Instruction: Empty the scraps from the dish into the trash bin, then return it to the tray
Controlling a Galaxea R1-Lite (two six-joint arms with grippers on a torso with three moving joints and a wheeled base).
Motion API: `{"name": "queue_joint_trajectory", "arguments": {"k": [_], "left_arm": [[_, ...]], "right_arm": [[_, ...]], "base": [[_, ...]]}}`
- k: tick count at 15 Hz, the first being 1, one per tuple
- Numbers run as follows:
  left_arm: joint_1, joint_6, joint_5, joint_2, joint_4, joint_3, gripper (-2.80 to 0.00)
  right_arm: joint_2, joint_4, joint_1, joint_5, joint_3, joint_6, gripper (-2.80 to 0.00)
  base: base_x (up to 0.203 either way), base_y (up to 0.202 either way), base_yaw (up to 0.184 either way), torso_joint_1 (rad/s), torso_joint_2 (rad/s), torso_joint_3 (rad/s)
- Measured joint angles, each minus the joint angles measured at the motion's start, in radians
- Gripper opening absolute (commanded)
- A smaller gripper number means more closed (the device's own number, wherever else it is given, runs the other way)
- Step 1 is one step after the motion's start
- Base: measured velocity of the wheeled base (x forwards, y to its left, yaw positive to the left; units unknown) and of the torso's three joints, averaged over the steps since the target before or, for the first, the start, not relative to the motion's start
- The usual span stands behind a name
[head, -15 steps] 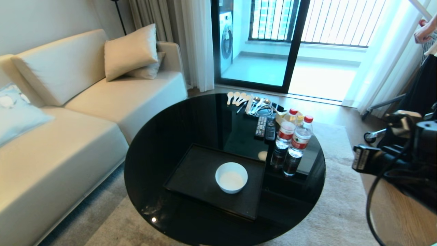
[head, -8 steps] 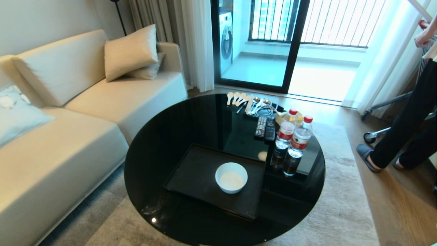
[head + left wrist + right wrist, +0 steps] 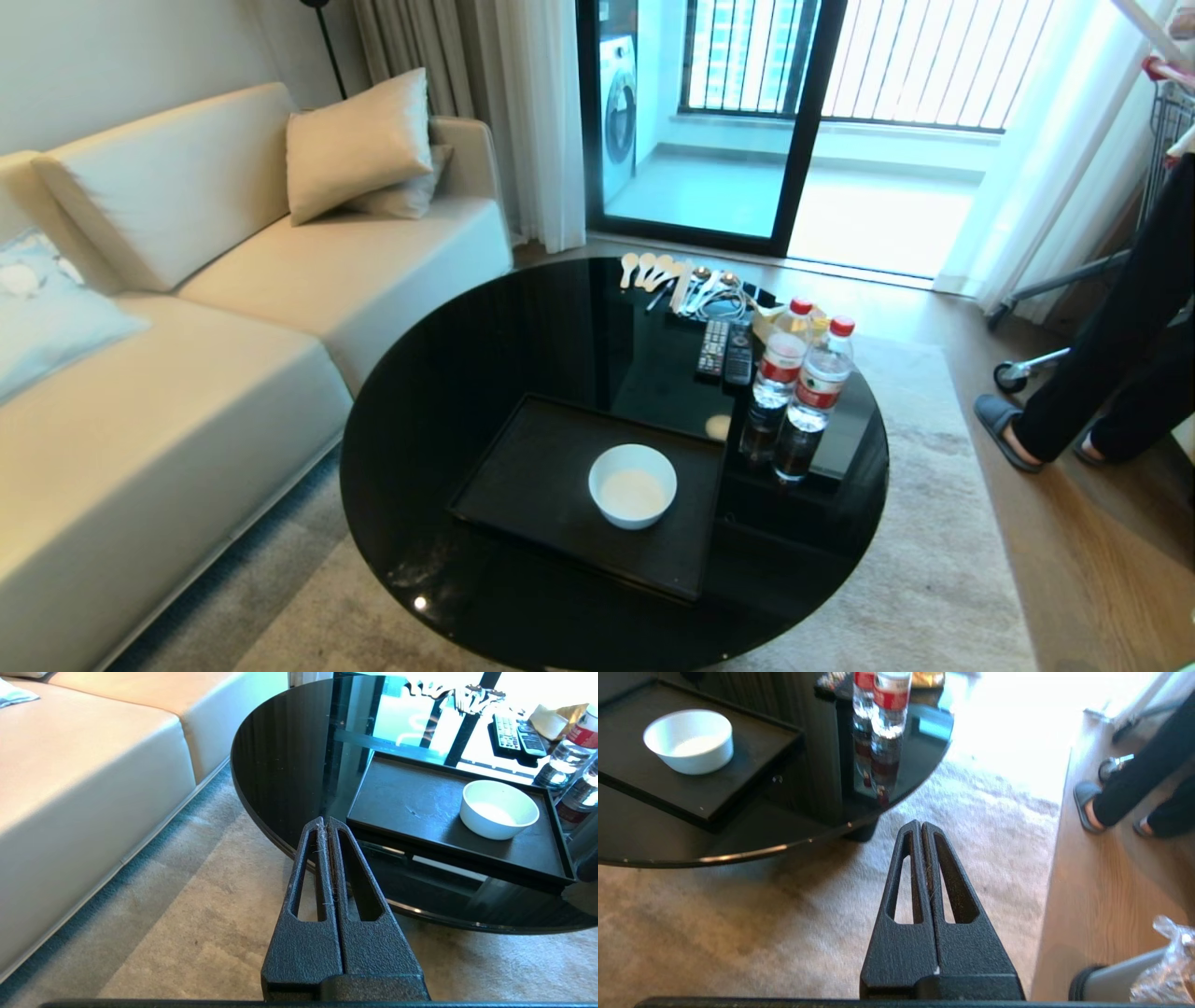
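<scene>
The white dish [image 3: 632,485] stands upright on the black tray [image 3: 532,476] on the round black table; no scraps show in it. Both wrist views take in the dish [image 3: 498,808] [image 3: 689,741] and the tray [image 3: 411,812] [image 3: 714,788] as well. A piece of the trash bin [image 3: 1120,975], silver with a crinkled clear bag, stands on the wood floor in the right wrist view. My left gripper [image 3: 325,822] is shut and empty, low over the carpet by the table's near edge. Off the table's right side, over the carpet, my right gripper [image 3: 920,825] is shut and empty too. Neither arm shows in the head view.
Two water bottles [image 3: 803,392], two remote controls [image 3: 726,350] and several spoons [image 3: 653,269] sit on the table's far right part. A cream sofa [image 3: 187,355] runs along the left. A person's legs [image 3: 1102,373] stand on the wood floor at the right.
My right arm, which filled the right edge of the head view a second ago, has dropped out of that view. The dish and tray have not moved.
</scene>
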Motion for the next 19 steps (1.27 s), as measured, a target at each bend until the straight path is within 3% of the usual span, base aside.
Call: {"name": "queue_joint_trajectory", "arguments": {"k": [4, 19], "left_arm": [[0.0, 0.0, 0.0, 0.0, 0.0, 0.0, -2.8], [0.0, 0.0, 0.0, 0.0, 0.0, 0.0, -2.8]], "right_arm": [[-0.094, 0.009, 0.0, 0.004, 0.003, 0.043, -2.8], [-0.115, 0.009, 0.0, 0.003, 0.003, 0.048, -2.8]], "base": [[0.0, 0.0, 0.0, 0.0, 0.0, 0.0], [0.0, 0.0, 0.0, 0.0, 0.0, 0.0]]}}
